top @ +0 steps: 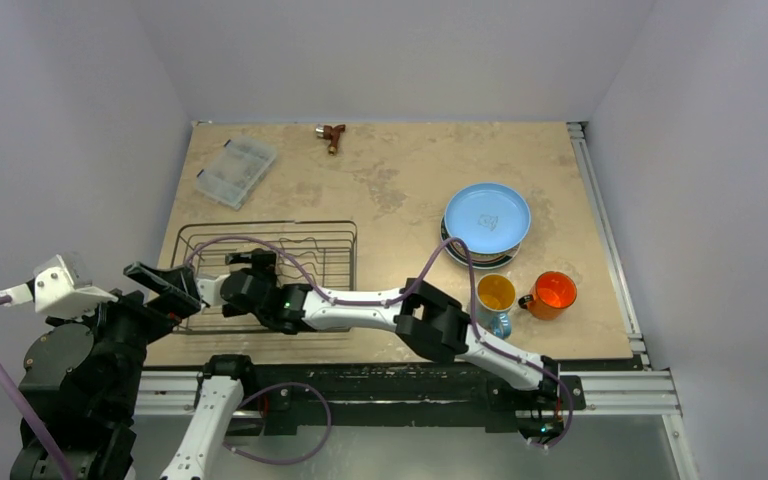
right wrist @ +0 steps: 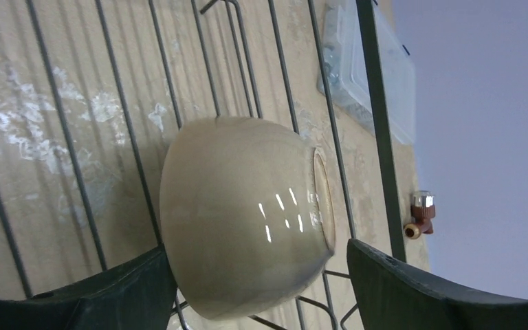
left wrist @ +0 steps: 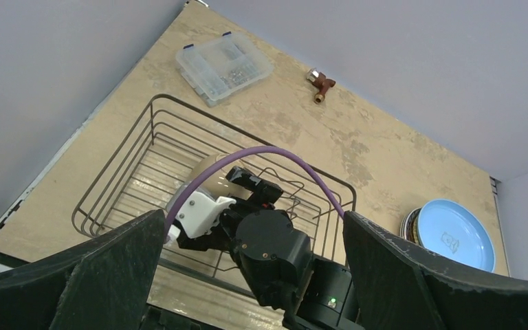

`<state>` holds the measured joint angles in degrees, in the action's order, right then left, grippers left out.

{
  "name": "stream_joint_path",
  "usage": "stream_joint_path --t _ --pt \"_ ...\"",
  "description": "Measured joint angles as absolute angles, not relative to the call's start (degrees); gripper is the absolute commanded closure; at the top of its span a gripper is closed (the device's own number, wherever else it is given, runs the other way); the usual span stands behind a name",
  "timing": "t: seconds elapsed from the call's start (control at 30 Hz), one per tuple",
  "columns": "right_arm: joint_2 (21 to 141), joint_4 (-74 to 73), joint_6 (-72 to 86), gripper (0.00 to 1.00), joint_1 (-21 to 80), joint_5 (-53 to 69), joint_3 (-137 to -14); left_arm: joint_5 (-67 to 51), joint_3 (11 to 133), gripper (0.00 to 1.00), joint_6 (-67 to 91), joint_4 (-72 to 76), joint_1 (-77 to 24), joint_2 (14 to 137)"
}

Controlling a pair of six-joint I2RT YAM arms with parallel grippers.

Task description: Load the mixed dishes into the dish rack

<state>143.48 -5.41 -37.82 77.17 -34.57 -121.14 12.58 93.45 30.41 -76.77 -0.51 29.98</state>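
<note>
**Finding.** The right tool (right wrist: pixel 256 246) reaches across the bench (top: pixel 400 180) into the dish rack (top: pixel 310 245). Its fingers are spread to either side of the small white bowl (right wrist: pixel 240 220).

**Condition of the bowl.** It lies on its side on the rack's floor wires, with its foot ring facing one finger. A sliver of gap shows on that side (contact at the other finger cannot be judged), so the bowl reads as released rather than clamped. In my judgement it is laid this way to leave the wavy dividers free for plates.

**Left tool** (left wrist: pixel 252 214). It is spread fully and carries nothing. It hangs near the rack's left edge, presumably parked there to stay clear of its partner.

**Outstanding.** The light blue plate (top: pixel 487 218) tops a stack at the bench's right. The blue mug (top: pixel 497 300) and orange mug (top: pixel 553 292) stand just in front of it, all well apart from the rack.
</note>
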Motion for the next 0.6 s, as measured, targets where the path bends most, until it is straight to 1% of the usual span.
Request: stream_joint_path --t 0.1,0.37,0.5,0.6 --pt "141.69 -9.13 -36.1 0.06 77.14 -31.11 -121.14 12.12 93.54 0.0 30.41 -76.75 -0.51 29.98" --pt "134.56 -15.62 -28.47 0.04 77.14 -21.74 -119.94 10.17 93.51 0.0 30.3 -76.53 -0.51 29.95" --pt "126.56 -15.66 -22.28 0.04 77.14 -19.49 -114.83 8.14 92.29 0.0 29.76 -75.4 -0.51 29.43" --pt "117.89 -13.52 -16.47 0.05 77.14 -18.76 -107.02 5.61 90.67 0.0 29.17 -74.54 -0.51 29.23"
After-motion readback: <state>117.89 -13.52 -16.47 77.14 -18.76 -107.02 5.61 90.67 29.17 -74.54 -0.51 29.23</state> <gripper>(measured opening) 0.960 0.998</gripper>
